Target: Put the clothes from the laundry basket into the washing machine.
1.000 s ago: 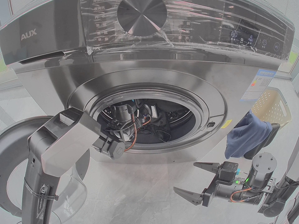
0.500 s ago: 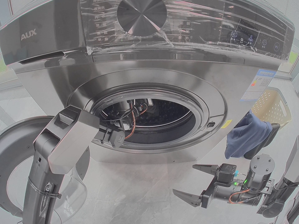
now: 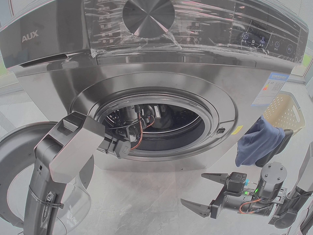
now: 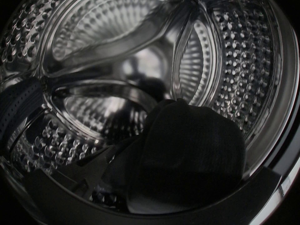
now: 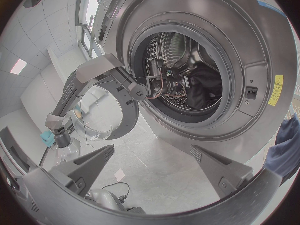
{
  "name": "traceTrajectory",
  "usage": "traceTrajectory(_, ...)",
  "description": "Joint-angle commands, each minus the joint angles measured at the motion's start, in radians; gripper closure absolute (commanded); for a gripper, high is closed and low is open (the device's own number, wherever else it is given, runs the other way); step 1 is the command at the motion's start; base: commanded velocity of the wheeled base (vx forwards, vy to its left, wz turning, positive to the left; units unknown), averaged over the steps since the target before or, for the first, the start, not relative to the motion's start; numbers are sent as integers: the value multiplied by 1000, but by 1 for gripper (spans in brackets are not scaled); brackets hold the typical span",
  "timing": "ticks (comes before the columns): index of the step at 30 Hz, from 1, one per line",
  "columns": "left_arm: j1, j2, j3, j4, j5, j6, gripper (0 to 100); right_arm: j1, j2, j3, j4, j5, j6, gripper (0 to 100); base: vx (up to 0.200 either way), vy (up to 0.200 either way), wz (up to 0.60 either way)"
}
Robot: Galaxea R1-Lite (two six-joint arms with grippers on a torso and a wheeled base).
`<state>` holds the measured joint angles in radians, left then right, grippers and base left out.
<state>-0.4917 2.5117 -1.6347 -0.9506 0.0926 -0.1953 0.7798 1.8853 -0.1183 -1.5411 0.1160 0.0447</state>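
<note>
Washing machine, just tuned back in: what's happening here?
The left arm extends through the open doorway of the washing machine into its drum, where a dark garment lies near the front; I can't tell whether it is being held. The right gripper hangs open and empty above the floor in front of the machine. A blue garment is draped at the edge of the laundry basket on the robot's right, not yet loaded.

— What print is showing on the washing machine [image 3: 195,79]?
— A logo [image 3: 30,36] is sitting on the drawer front [image 3: 58,23]. Small characters [image 3: 105,17] are lining up beside the dial [image 3: 148,13]. A blue-edged label [image 3: 273,88] and a yellow sticker [image 3: 237,130] are clinging lower down.
</note>
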Motion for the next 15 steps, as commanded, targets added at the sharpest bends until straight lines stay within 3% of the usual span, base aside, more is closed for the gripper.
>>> traceTrajectory(1, -5, -68, 98, 41, -8, 2, 0, 1, 1, -3, -1, 1, 0, 0, 0, 0, 0)
traceTrajectory(13, -42, -180, 302, 133, -16, 7, 0, -1, 1, -3, -1, 1, 0, 0, 0, 0, 0)
traceTrajectory(15, -61, -215, 363, 161, -39, 7, 0, -1, 1, -3, -1, 1, 0, 0, 0, 0, 0)
